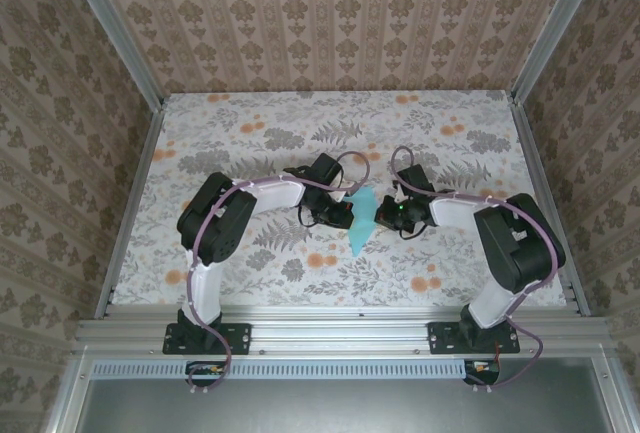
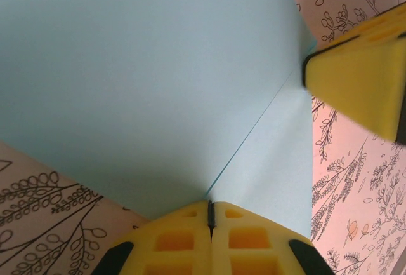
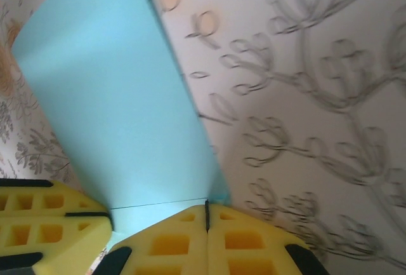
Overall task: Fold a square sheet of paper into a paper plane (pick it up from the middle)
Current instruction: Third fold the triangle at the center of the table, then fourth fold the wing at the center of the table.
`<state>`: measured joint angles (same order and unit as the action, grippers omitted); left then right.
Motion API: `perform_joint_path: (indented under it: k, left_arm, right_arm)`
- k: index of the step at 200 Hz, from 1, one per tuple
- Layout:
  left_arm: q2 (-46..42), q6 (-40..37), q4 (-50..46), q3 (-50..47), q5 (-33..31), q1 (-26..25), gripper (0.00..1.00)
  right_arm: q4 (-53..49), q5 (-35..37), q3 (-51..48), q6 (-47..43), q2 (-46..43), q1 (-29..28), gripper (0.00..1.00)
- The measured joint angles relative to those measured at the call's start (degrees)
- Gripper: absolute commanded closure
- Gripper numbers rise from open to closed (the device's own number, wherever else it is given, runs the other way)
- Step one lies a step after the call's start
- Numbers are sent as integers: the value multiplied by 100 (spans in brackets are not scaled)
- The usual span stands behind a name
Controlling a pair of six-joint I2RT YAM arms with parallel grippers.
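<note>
The paper plane [image 1: 360, 225], a folded dart of light turquoise paper, sits at the table's middle between the two grippers, its narrow end towards the near edge. My left gripper [image 1: 343, 215] meets it from the left and my right gripper [image 1: 381, 217] from the right. In the left wrist view the paper plane [image 2: 139, 84] spreads wide, and a crease runs straight into the shut jaws of the left gripper [image 2: 210, 208]. In the right wrist view the paper plane [image 3: 120, 110] tapers down to the right gripper [image 3: 207, 208], shut on its edge. The other gripper's yellow fingers [image 2: 361, 72] [image 3: 44, 224] are close by.
The floral tabletop [image 1: 250, 133] lies flat all round the paper. Aluminium frame posts [image 1: 130, 193] and patterned walls close in the left, right and back. The arm bases [image 1: 205, 333] stand on the rail at the near edge.
</note>
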<state>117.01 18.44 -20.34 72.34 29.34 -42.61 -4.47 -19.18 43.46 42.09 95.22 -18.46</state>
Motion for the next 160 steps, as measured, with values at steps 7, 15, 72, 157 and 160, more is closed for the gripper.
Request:
perform_joint_path:
  k: [7,15,72,157,160]
  left_arm:
    - [0,-11,0,0,0,0,96]
    - [0,-13,0,0,0,0,96]
    - [0,-33,-4,4,0,0,96]
    - [4,-55,-28,17,0,0,96]
    - [2,-55,-28,15,0,0,96]
  right_arm:
    - [0,20,-39,-11,-35,63,98]
    - [-2,26,-63,-11,-61,116,98]
    - [-68,205,-273,59,-745,107,99]
    - [446,175,122,354,83,-518,99]
    - [450,186,122,354,131,-514,99]
